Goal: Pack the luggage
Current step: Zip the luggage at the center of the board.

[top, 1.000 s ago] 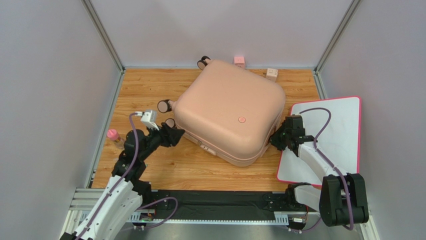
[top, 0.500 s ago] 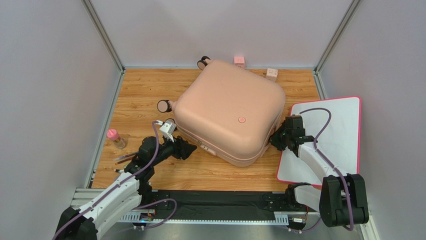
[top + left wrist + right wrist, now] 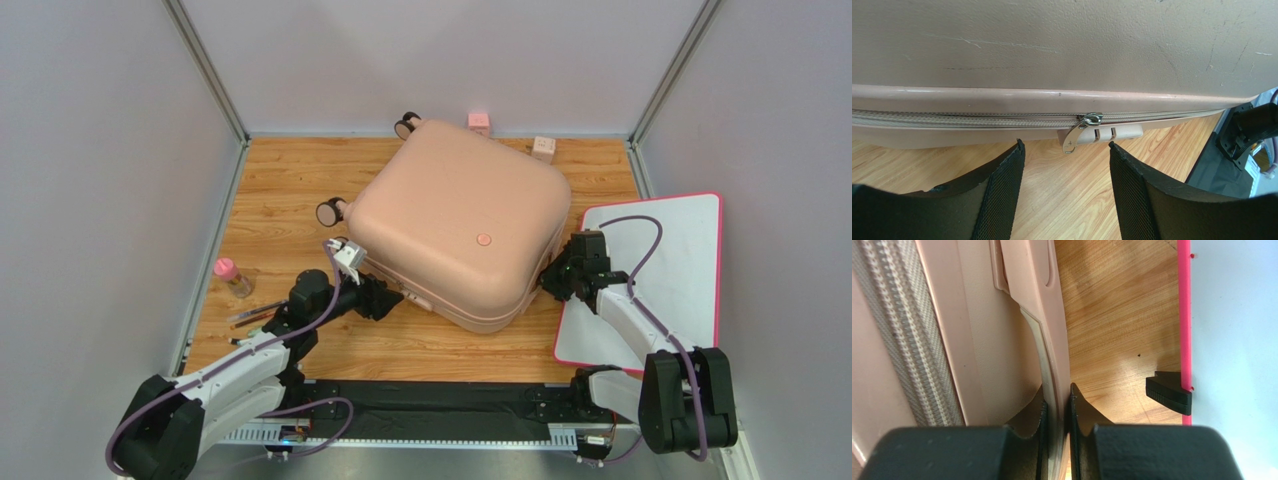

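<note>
At the left of the overhead view we note a small pink-capped bottle (image 3: 229, 274) on the wood-grain table (image 3: 290, 180). The left gripper (image 3: 388, 299) stands at the near-left edge of the luggage (image 3: 460, 220). Only its wrist view shows the jaws well apart and holding nothing, with mesh-textured pads (image 3: 1004, 185) flanking a metal zipper pull (image 3: 1076, 136) without touching it.

The luggage lies flat and closed at centre frame. It is a scuffed pink hard shell with rounded corners, set diamond-wise. Its caster wheels (image 3: 329, 211) face upper left, so its wheel-to-top axis runs toward lower right.

The right gripper (image 3: 556, 279), per its wrist view, is pinched on a thin pink strip at the luggage's side. A flat white, pink-rimmed board (image 3: 680, 250) lies at right.
</note>
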`<state>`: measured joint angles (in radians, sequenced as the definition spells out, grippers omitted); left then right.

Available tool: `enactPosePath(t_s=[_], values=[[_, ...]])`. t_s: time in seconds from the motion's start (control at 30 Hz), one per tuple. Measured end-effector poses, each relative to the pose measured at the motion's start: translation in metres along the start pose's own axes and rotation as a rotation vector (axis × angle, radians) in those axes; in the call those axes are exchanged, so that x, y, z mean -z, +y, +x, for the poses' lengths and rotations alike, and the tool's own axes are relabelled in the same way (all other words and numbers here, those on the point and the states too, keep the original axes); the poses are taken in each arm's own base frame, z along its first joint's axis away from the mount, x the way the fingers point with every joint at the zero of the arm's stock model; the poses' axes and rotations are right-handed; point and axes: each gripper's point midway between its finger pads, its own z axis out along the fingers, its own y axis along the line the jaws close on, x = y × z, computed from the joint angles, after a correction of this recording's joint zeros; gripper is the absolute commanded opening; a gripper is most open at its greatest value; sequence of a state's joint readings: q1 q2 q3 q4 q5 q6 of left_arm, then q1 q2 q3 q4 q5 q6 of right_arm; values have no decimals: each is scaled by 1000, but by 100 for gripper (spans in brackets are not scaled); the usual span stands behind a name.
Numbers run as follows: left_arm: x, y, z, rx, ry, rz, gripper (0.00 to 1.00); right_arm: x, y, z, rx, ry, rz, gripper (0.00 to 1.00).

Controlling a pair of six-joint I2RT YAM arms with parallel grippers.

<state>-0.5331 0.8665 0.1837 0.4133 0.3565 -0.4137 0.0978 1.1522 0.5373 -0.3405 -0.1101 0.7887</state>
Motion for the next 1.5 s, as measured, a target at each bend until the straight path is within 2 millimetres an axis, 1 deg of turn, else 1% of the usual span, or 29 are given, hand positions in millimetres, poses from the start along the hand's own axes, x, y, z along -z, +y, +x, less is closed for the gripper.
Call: enactPosePath(t_s=[0.17, 0.33, 0.43, 0.47, 0.53, 0.57, 0.63, 0.67, 0.7, 0.87, 1.0, 1.13, 1.33, 1.43, 1.5], values=[[-5, -4, 2, -9, 2, 15, 68, 0, 0, 0, 0, -1, 1, 0], [-9, -7, 1, -14, -8, 28, 63, 0, 0, 0, 1, -2, 2, 0], [-11, -6, 0, -12, -12, 20, 51, 0, 0, 0, 3, -2, 2, 0], [-11, -5, 0, -8, -13, 15, 43, 0, 0, 0, 3, -2, 2, 0], [-12, -3, 1, -2, -13, 4, 34, 0, -1, 0, 4, -2, 2, 0], [-12, -1, 0, 1, -15, -4, 27, 0, -1, 0, 4, -2, 3, 0], [-13, 1, 0, 6, -18, -15, 22, 0, -1, 0, 4, -2, 3, 0], [-13, 1, 0, 10, -20, -20, 18, 0, -1, 0, 4, -2, 3, 0], [-13, 1, 0, 15, -21, -22, 16, 0, -1, 0, 4, -2, 3, 0], [-13, -1, 0, 26, -22, -19, 1, 0, -1, -1, 8, -5, 5, 0], [-13, -2, -1, 40, -28, -20, 0, 0, -2, -1, 11, -10, 12, 0], [-8, -4, -2, 65, -56, -31, 0, 2, -3, -2, 11, -27, 21, 0], [2, 2, -11, 90, -123, -81, 0, 4, -6, 0, 2, -37, 27, 0], [8, 8, -20, 99, -172, -125, 0, 4, -6, 0, -3, -38, 30, 0], [13, 21, -27, 102, -214, -200, 0, 4, -7, 0, -4, -40, 29, 0]])
